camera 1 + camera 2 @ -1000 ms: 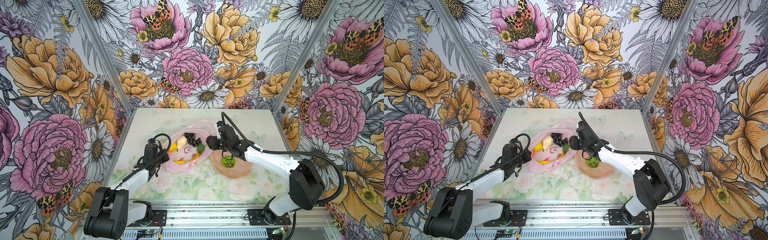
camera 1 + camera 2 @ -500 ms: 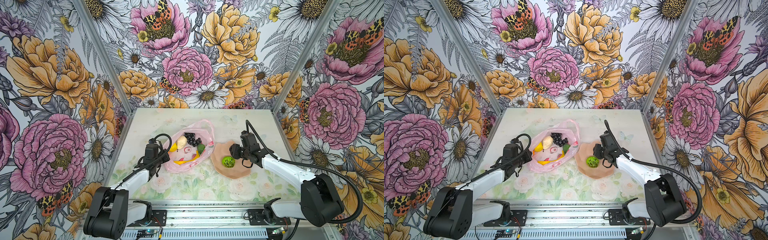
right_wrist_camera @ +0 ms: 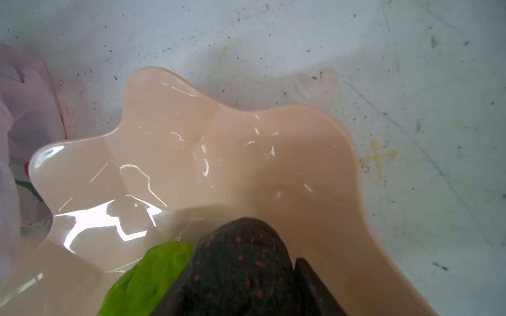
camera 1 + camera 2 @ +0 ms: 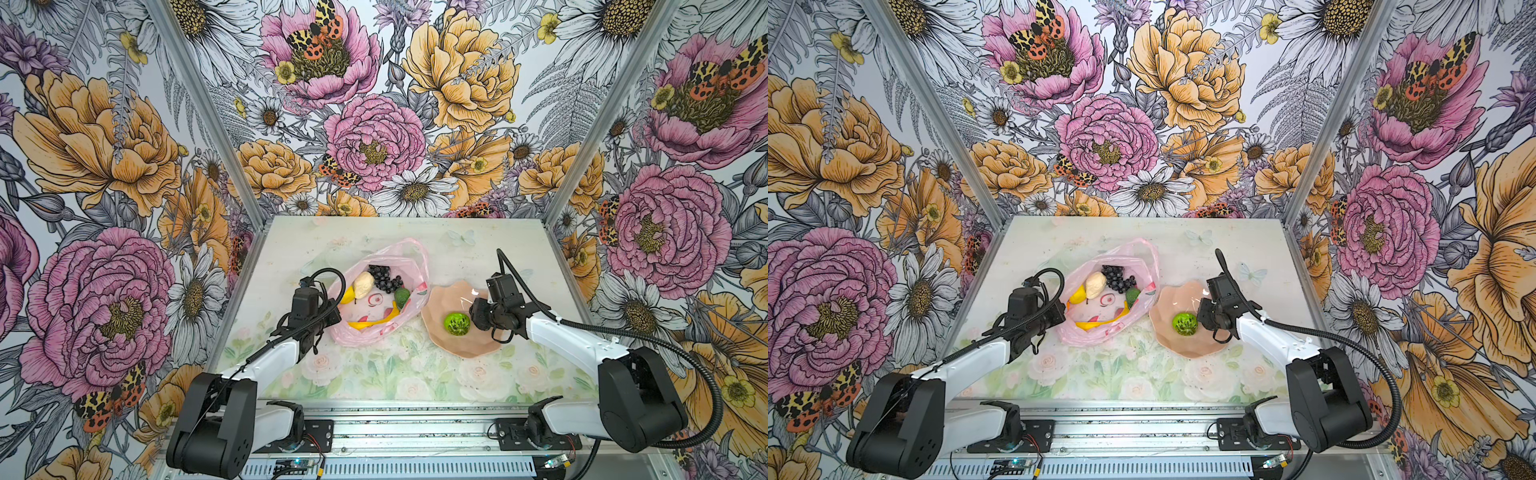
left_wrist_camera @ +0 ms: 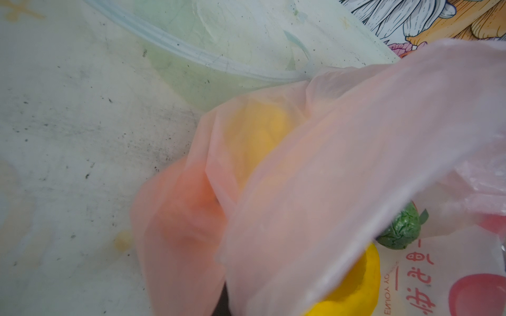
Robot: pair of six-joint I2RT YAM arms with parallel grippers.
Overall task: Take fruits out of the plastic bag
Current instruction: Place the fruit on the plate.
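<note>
Top views first. The left gripper [image 4: 334, 316] is clamped on the rim of the plastic bag [image 4: 417, 259], and the mouth gapes open. Inside we count five fruits:

- one lemon [image 4: 347, 296], right by that hand
- one cream lump [image 4: 363, 284]
- one grape bunch [image 4: 382, 277]
- one avocado [image 4: 402, 297], on the side toward the right gripper [image 4: 476, 318]
- one banana [image 4: 376, 323], its long axis running from hand to hand

One lime [image 4: 456, 324] lies in the one dish [image 4: 465, 351], just beside the right gripper and outside its grasp (that hand carries a dark, speckled fruit). We judge the avocado to be the right arm's next reach, across the dish rim from that hand.

Left wrist view: pink bag film fills the frame with yellow glowing through, and the avocado [image 5: 399, 229] peeks out beyond.

Right wrist view: a dark, speckled fruit held between the fingers hangs over the dish with the lime alongside. The jaws stand about half open.
</note>
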